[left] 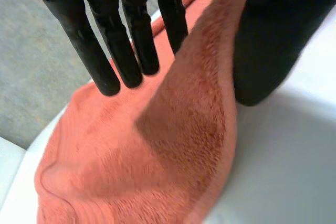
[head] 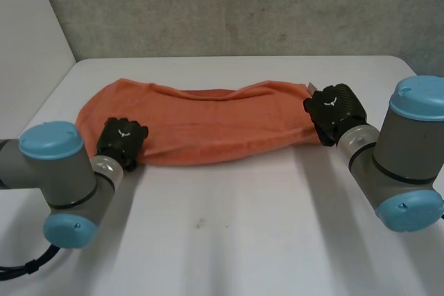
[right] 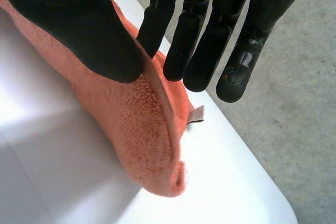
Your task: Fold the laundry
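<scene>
Laid long axis side to side on flat white table (head: 243,233): fuzzy orange fleece towel (head: 208,126). Pinched between thumb and straight fingers at towel's left end by left hand (head: 121,142), at its right end by right hand (head: 335,112).

One towel (head: 208,126), one table (head: 229,240), two hands: the left hand (head: 121,142) at one end of the towel, the right hand (head: 334,110) at the other
</scene>
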